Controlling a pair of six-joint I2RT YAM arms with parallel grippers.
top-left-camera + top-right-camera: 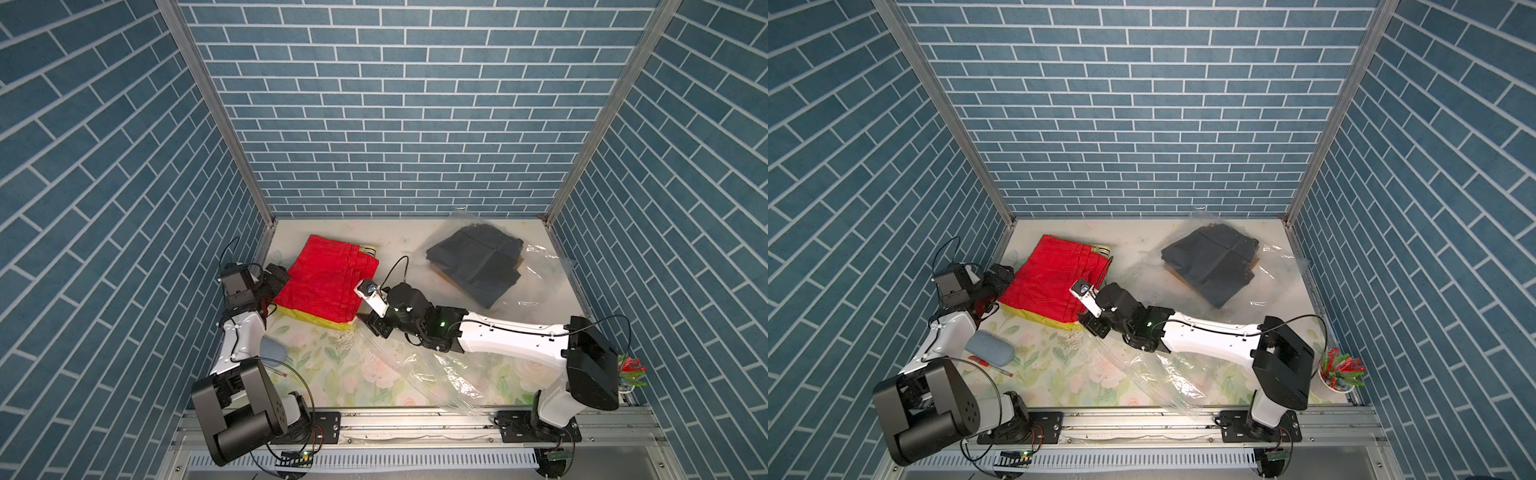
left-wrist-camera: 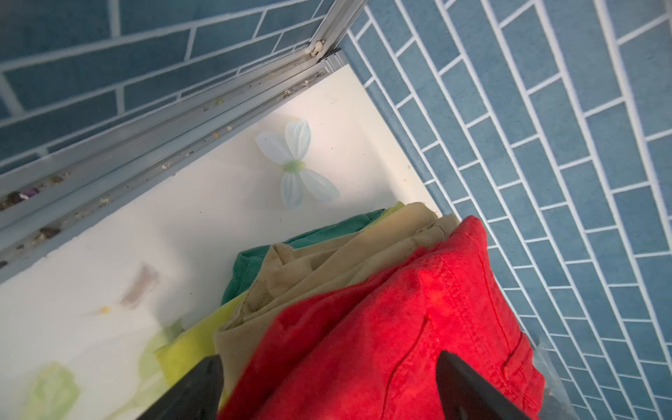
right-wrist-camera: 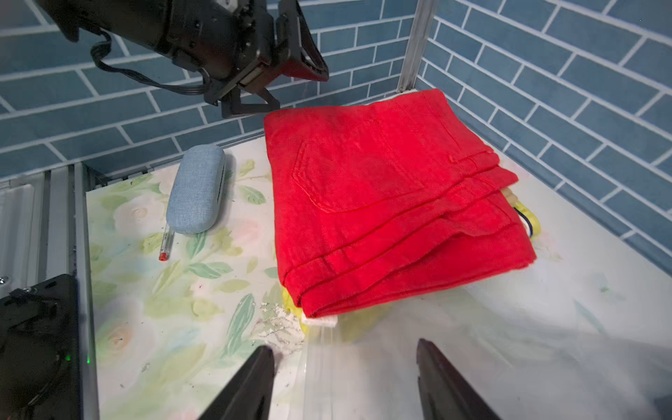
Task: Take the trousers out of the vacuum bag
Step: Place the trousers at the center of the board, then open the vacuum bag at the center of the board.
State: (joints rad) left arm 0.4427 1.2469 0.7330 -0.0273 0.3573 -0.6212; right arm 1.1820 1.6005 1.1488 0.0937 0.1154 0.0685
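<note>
My left end effector [image 3: 287, 69] stood spread wide at the nine o'clock edge of the stack of trousers [image 1: 322, 286], its jaws on either side of the red cloth in the left wrist view but gripping nothing. The stack lay on the counter [image 1: 316, 374] toward ten o'clock, outside the plastic: red trousers [image 3: 382, 203] on top, beige trousers [image 2: 327, 269], yellow trousers [image 2: 189, 349] and green trousers [image 2: 254, 262] fanned out beneath them, and a striped waistband [image 1: 369, 250] peeking out at the far corner in a top view. My right end effector [image 3: 345, 385] hovered at the five o'clock corner of that stack, jaws parted over a blurred strip of clear plastic; I could not tell whether they touched it. The vacuum bag [image 1: 449, 374] sprawled from the near edge at six o'clock, passing under my right arm, up to the far corner at one o'clock. Inside its far end, the black trousers [image 1: 473, 266] lay folded with a brown piece [image 1: 442, 272] showing at their lower edge. A grey-blue case [image 3: 196, 192] sat near my left arm at eight o'clock, with a clear pen [image 3: 166, 243] just beside it. A cup of coloured clips [image 1: 1339, 372] stood at the four o'clock edge.
</note>
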